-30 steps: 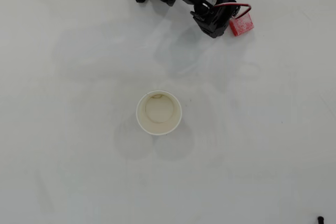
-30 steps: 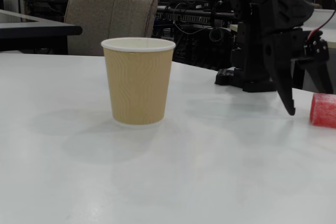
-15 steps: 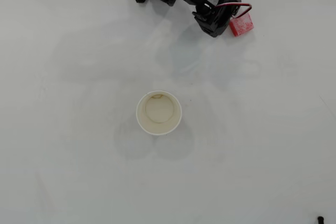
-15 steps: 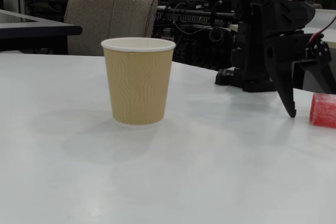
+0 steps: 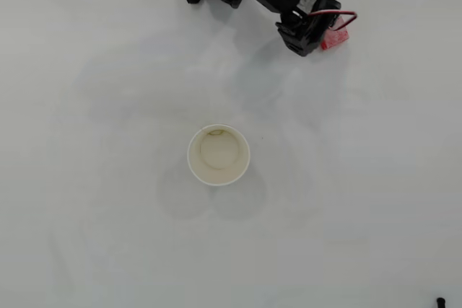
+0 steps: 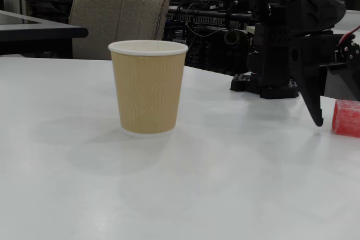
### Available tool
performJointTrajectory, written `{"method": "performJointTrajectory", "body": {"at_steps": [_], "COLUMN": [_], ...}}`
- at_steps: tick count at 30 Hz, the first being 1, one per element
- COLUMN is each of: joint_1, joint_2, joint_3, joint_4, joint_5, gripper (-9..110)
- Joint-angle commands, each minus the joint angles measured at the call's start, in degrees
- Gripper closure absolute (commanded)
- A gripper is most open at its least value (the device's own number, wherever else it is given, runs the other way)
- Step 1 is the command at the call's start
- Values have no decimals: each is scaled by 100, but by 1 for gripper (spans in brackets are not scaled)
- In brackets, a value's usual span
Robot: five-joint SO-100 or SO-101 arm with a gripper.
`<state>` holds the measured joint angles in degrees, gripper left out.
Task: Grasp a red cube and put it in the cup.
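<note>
Fixed view shows the gripper (image 6: 337,117) low over the table (image 6: 169,195) with one dark finger (image 6: 315,102) just left of the red cube (image 6: 346,118); the other finger runs off the frame edge, so I cannot tell how wide it stands. In the overhead view the cube (image 5: 335,40) peeks out at the gripper's (image 5: 325,40) right, possibly between the fingers. The cup (image 5: 219,155) stands well apart, toward the table's middle.

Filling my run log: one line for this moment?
claw: open beside red cube | cube: on table | paper cup: upright, empty
</note>
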<state>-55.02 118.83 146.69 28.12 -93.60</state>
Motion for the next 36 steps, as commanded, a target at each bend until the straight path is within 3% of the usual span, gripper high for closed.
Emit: {"method": "performJointTrajectory", "body": {"at_steps": [1, 36], "joint_1": [114, 545], "joint_2": [-246, -1020], "joint_3": [-712, -1310], "joint_4": [-62, 9], "joint_5": [35, 35], "gripper": [69, 69]}}
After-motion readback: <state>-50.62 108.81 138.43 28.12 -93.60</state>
